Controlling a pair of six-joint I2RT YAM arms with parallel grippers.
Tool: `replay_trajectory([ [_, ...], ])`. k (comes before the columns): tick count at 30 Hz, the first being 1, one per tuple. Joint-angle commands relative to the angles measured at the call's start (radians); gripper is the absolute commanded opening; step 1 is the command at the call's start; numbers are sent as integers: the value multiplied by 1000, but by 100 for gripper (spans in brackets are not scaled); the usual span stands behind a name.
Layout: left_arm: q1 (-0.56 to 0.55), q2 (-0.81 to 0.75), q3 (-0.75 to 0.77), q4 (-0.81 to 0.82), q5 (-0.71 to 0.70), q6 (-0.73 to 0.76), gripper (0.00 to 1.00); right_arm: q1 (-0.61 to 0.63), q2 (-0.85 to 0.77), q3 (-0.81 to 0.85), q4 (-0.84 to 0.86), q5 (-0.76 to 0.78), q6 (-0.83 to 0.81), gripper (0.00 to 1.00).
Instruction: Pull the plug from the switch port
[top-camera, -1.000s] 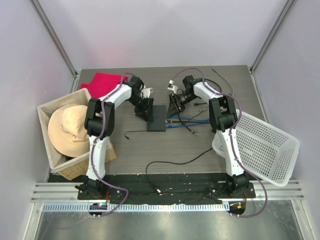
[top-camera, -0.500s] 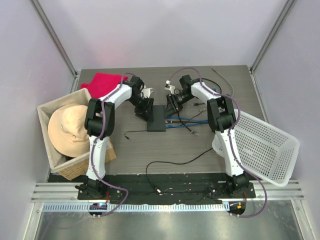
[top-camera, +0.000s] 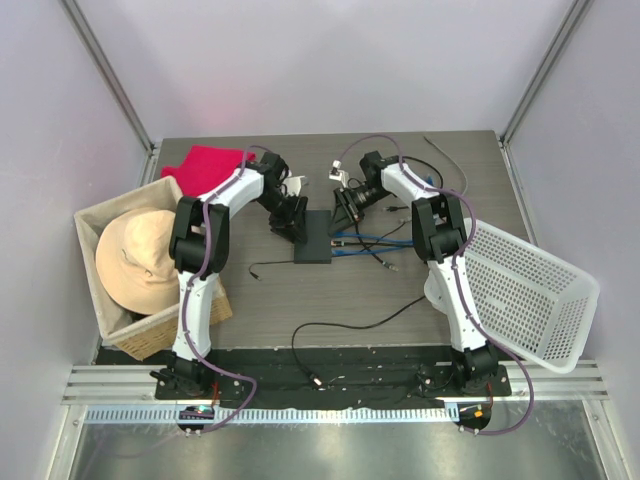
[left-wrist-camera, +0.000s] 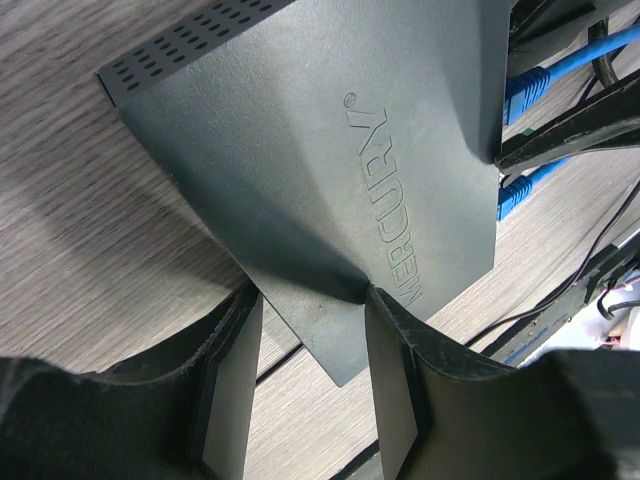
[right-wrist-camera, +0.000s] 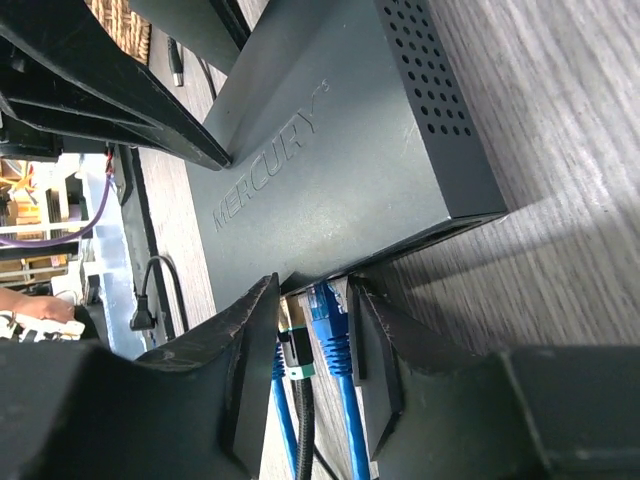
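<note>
The switch lies in the middle of the counter, with bare boards open on its near side – blue cables leave its right edge. Left gripper: jaws apart astride the switch's corner, grip unclear. The right gripper, edged closer than a second ago, has jaws flanking the blue plug – clamped or not, I cannot tell. Embossed on the lid: MERCURY.

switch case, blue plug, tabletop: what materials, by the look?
switch: probably moulded plastic, matte black; embossed logo and rows of vent holes. Painted metal is not ruled out.
blue plug: plastic, slight sheen, moulded ridges.
tabletop: grey-brown wood grain, matte; laminate or real wood, cannot tell.
</note>
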Motion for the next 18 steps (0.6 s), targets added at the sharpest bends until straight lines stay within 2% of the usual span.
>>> replay_trajectory([
  [1, -21, 19, -15, 10, -130, 43, 48, 20, 77, -15, -24, 133, -65, 43],
  [6, -21, 25, -12, 8, -132, 43, 48, 0, 66, -22, -54, 82, -97, 43],
  [15, -23, 25, -11, 7, -129, 46, 48, -22, 52, -48, -77, 52, -106, 26],
  [17, -23, 25, -12, 8, -130, 46, 48, -25, 49, -48, -81, 41, -117, 27],
  [18, -23, 25, -12, 7, -130, 46, 48, -29, 49, -46, -93, 23, -132, 34],
])
